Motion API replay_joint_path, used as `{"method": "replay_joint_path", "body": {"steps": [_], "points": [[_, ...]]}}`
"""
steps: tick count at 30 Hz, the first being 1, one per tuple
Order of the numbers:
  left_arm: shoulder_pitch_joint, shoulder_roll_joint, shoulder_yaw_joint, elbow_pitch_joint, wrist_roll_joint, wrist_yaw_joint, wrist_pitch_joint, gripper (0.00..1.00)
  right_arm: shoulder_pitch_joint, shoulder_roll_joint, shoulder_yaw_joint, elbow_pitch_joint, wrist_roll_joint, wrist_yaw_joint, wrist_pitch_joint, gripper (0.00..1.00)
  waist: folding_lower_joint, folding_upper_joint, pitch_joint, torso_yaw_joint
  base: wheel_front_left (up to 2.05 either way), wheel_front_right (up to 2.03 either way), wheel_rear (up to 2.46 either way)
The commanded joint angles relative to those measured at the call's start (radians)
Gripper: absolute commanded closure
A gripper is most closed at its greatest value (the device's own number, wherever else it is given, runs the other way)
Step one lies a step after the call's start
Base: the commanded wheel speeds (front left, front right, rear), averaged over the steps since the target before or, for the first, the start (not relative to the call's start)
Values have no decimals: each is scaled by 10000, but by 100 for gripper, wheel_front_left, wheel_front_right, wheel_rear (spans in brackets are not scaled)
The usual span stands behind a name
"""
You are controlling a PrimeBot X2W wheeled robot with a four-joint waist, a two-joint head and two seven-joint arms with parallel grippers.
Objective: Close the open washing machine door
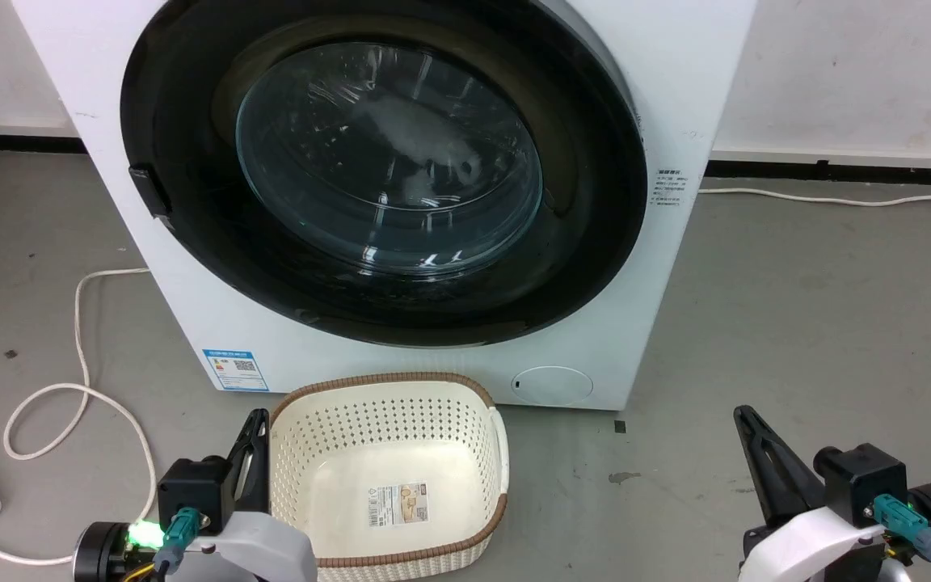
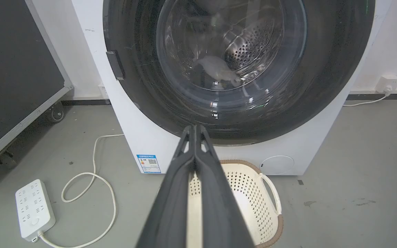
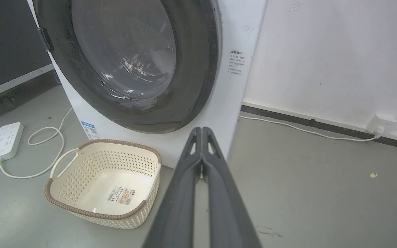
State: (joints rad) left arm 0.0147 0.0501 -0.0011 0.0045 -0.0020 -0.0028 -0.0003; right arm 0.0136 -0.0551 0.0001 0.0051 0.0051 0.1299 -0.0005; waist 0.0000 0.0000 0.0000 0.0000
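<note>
The washing machine (image 1: 680, 105) is a big white box straight ahead. Its door (image 1: 595, 210), with a wide glossy black rim and a bulging glass centre (image 1: 389, 158), lies flat against the machine's front. Through the glass in the left wrist view the steel drum (image 2: 250, 44) and a pale cloth (image 2: 217, 69) show. My left gripper (image 1: 258, 420) is low at the lower left, shut and holding nothing, its fingertips (image 2: 195, 128) pressed together. At the lower right my right gripper (image 1: 744, 416) is shut too, well apart from the door.
A cream perforated basket (image 1: 389, 469) stands on the floor before the machine, right beside my left gripper. A white cable (image 1: 77, 323) and power strip (image 2: 34, 208) lie to the left. A black panel on casters (image 2: 12, 69) stands further left. Grey floor (image 1: 821, 307) stretches right.
</note>
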Motion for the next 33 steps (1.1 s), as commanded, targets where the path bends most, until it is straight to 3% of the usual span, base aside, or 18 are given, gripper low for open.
{"method": "replay_joint_path", "body": {"steps": [1,33], "points": [[-147,1,11,-45,20,28,3,100,-136,49,-1,-51,-51,8,5,100,0,0,0,0,0,0,0],[-147,1,11,-45,20,28,3,100,-136,49,-1,-51,-51,8,5,100,0,0,0,0,0,0,0]]}}
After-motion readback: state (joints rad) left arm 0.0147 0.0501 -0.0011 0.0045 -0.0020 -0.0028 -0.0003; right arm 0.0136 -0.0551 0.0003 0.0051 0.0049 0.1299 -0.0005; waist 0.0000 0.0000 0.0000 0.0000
